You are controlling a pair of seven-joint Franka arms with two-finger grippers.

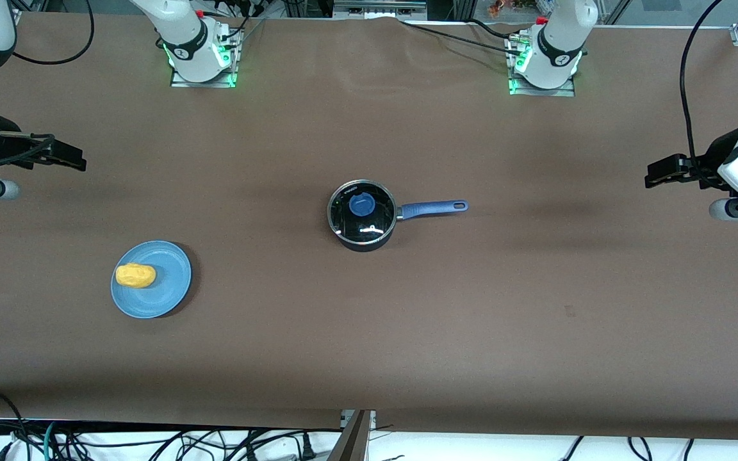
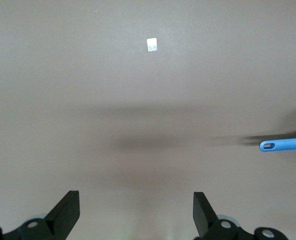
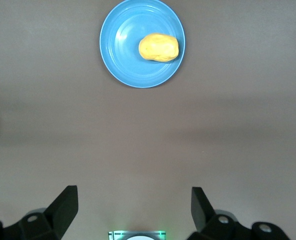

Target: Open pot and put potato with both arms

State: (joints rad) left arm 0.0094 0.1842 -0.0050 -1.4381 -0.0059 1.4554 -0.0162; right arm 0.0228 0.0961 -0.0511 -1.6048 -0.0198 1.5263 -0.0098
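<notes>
Nothing had begun: the pot (image 1: 362, 214) sat lidded mid-desk, the potato (image 1: 135, 275) on a plate (image 1: 164, 291) at its eight o'clock. Left gripper (image 2: 136, 212) and right gripper (image 3: 134, 210) hung empty, fingers spread, over the desk's ends. Next, taking the pot by its handle seemed due.

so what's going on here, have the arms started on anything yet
Nothing is being handled yet. The pot sits mid-table with its glass lid on. The potato lies on a blue plate toward the right arm's end, nearer the front camera than the pot. The left gripper and right gripper hang open and empty over bare table at their own ends, both arms waiting.
</notes>
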